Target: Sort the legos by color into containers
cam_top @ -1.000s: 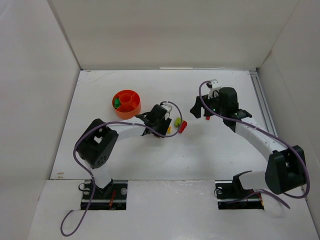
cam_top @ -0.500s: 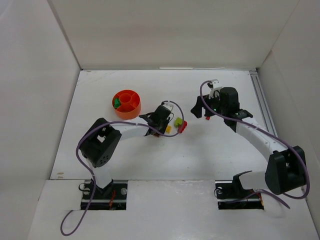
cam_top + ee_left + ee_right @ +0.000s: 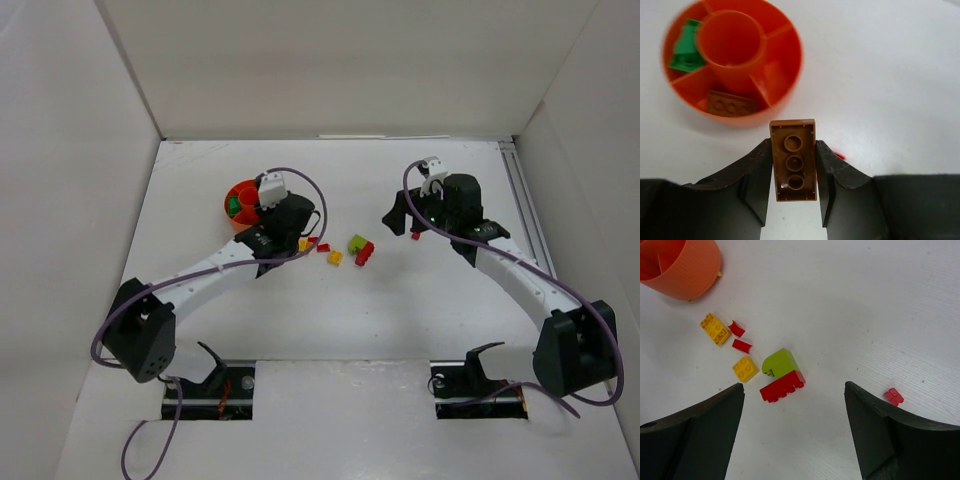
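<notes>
My left gripper (image 3: 794,143) is shut on a brown lego (image 3: 793,165), gripped by its long sides with the hollow underside facing the camera. It hangs just short of the orange bowl (image 3: 790,55), the divided container; from above, the left gripper (image 3: 262,211) is at the bowl's (image 3: 238,192) right edge. Green legos (image 3: 685,50) fill one compartment and another brown lego (image 3: 731,105) a neighbouring one. My right gripper (image 3: 794,385) stands open above the table. Ahead of it lie loose legos: two yellow (image 3: 715,328) (image 3: 745,368), a lime one (image 3: 780,362) against a red one (image 3: 782,385), and small red pieces (image 3: 742,345).
A tiny red lego (image 3: 894,396) lies apart by the right finger, also visible from above as a red lego (image 3: 414,236). White walls (image 3: 130,110) enclose the table on three sides. A rail (image 3: 525,200) runs along the table's right edge.
The left arm has swung from the loose legos up and left to the bowl, its jaws closed on the brown lego. The right arm has hardly moved.
</notes>
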Action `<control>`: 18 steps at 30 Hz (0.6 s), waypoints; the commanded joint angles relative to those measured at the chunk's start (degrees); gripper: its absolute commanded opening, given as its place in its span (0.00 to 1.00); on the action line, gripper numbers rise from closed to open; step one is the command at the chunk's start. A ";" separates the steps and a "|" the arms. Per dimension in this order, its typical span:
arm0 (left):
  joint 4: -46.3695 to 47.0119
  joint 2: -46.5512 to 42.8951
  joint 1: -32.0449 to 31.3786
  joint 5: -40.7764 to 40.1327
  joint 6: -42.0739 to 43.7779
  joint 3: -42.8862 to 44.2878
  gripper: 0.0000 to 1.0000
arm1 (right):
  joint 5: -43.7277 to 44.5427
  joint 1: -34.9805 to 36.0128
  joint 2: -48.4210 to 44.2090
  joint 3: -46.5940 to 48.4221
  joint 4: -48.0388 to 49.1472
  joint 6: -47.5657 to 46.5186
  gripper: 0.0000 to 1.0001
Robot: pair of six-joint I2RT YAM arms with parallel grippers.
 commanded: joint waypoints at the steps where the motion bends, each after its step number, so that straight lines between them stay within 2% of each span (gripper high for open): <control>1: -3.13 -1.08 2.16 -14.52 -15.60 -1.50 0.22 | -0.94 -0.32 -1.38 -0.20 1.45 -0.63 0.85; 5: -4.89 -1.08 3.47 -22.35 -24.67 -0.97 0.31 | -0.94 -0.32 -1.38 -0.20 1.45 -0.63 0.85; 8: -8.30 -0.47 6.64 -23.07 -29.78 0.60 0.31 | -1.47 -0.84 -0.85 0.33 1.45 -0.63 0.85; 10: -10.51 0.06 8.57 -23.94 -37.34 1.23 0.31 | -1.47 -0.84 -0.32 0.33 1.45 -0.63 0.85; 15: -15.42 2.78 9.19 -27.19 -48.67 1.84 0.31 | -2.09 -0.84 0.73 0.86 1.45 -0.63 0.85; 17: -21.57 5.15 9.80 -27.72 -57.44 4.12 0.31 | -2.70 -0.84 1.26 1.47 1.45 -0.63 0.85; 18: -24.56 5.94 9.81 -27.72 -65.67 5.09 0.31 | -3.31 -0.84 1.87 1.47 1.45 -0.63 0.85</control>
